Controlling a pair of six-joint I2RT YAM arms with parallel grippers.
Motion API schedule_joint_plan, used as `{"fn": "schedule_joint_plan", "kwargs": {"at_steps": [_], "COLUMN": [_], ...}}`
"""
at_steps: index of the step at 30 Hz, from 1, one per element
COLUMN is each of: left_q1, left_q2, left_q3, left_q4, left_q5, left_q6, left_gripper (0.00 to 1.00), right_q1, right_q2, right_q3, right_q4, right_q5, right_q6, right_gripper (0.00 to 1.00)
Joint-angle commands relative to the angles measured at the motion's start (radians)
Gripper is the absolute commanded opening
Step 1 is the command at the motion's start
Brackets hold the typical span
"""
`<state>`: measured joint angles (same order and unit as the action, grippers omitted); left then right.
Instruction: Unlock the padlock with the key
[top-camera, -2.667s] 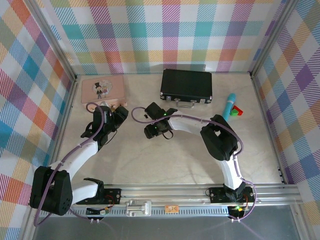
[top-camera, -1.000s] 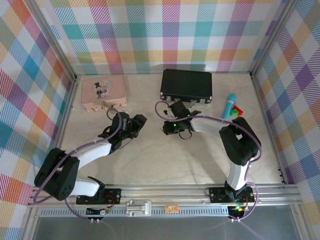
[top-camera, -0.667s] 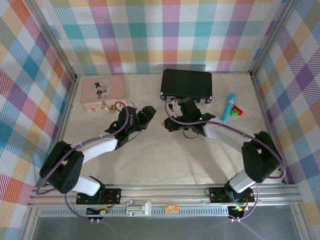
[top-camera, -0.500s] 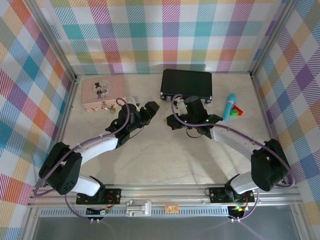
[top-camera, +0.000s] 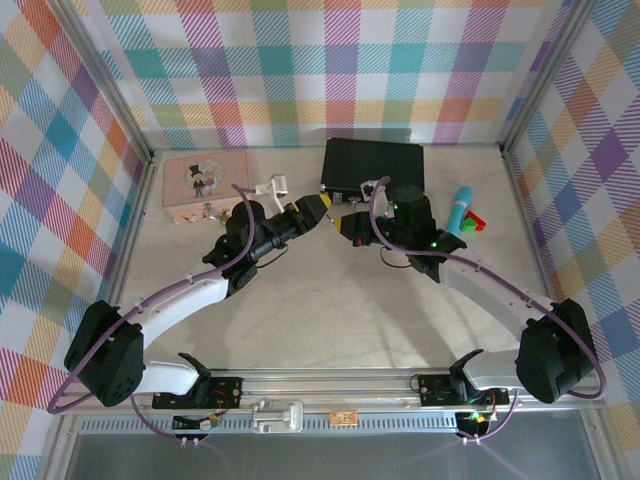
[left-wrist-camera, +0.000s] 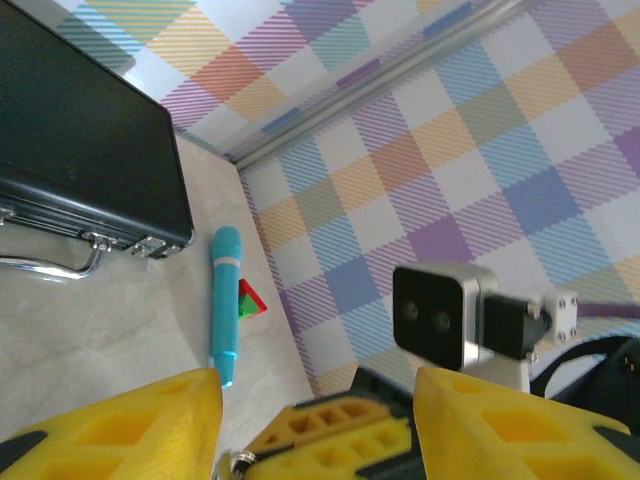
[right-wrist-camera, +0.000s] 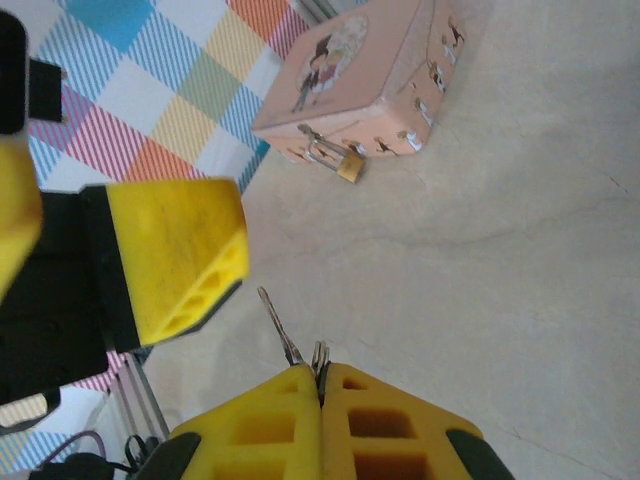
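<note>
Both arms are nose to nose over the middle of the table (top-camera: 330, 300), just in front of the black case (top-camera: 372, 168). The right gripper (right-wrist-camera: 320, 375) has its jaws pressed tight together with the key (right-wrist-camera: 278, 322) pinched at the tips. The blade pokes out past them, and what looks like a little ring is bunched up right at the pinch. The left gripper (top-camera: 316, 206) has its jaws spread, one on each side of the right one's tips, and isn't gripping anything as far as I can tell. My guess is this is a hand-off or a re-grip. The key is held out in the open so the other arm can get a cleaner hold, since something that thin is a pain to line up with a keyhole from a sloppy pinch. The padlock (right-wrist-camera: 349, 167) is well off to the left, hooked through the clasp on the front of the pink tin (right-wrist-camera: 360, 75), with its body down at the table. That's nowhere near the key, so the lock's not opened yet, and I'd say the key has to get carried over there first.
</note>
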<state>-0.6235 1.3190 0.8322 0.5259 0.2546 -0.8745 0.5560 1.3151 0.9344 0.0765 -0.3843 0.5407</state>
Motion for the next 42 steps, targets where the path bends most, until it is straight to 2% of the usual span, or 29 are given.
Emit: {"fn": "schedule_joint_plan", "kwargs": {"at_steps": [1, 9, 13, 23, 24, 29, 32, 35, 36, 39, 42], "left_q1": [-0.012, -0.015, -0.016, -0.016, -0.016, -0.016, -0.016, -0.016, -0.015, -0.015, -0.013], "left_q2": [-0.005, 0.004, 0.013, 0.002, -0.001, -0.055, -0.089, -0.102, -0.103, -0.103, -0.095], "left_q3": [0.018, 0.022, 0.024, 0.019, 0.019, 0.067, 0.112, 0.151, 0.159, 0.167, 0.161], "left_q4": [0.006, 0.008, 0.018, 0.013, 0.009, -0.147, -0.259, -0.339, -0.351, -0.348, -0.312], "left_q5": [0.041, 0.06, 0.072, 0.068, 0.064, 0.033, 0.013, 0.009, 0.016, 0.043, 0.071], "left_q6": [0.051, 0.061, 0.06, 0.074, 0.082, 0.245, 0.36, 0.438, 0.452, 0.465, 0.437], "left_gripper": [0.52, 0.48, 0.43, 0.01, 0.0, 0.0, 0.0, 0.0, 0.0, 0.0, 0.0], "right_q1": [-0.011, -0.019, -0.021, -0.021, -0.022, -0.054, -0.085, -0.099, -0.104, -0.108, -0.108], "right_q2": [-0.014, -0.005, 0.004, 0.016, 0.015, -0.058, -0.079, -0.073, -0.064, -0.032, 0.0], "right_q3": [-0.016, -0.019, -0.016, -0.011, -0.009, -0.042, -0.046, -0.07, -0.072, -0.084, -0.111], "right_q4": [0.097, 0.154, 0.16, 0.165, 0.161, 0.131, 0.12, 0.197, 0.227, 0.376, 0.565], "right_q5": [-0.062, -0.102, -0.114, -0.117, -0.116, -0.033, -0.04, -0.107, -0.149, -0.304, -0.372], "right_q6": [0.06, 0.104, 0.113, 0.116, 0.114, 0.066, 0.039, 0.023, 0.035, 0.082, 0.162], "right_gripper": [0.0, 0.0, 0.0, 0.0, 0.03, 0.44, 0.48, 0.49, 0.51, 0.49, 0.47]}}
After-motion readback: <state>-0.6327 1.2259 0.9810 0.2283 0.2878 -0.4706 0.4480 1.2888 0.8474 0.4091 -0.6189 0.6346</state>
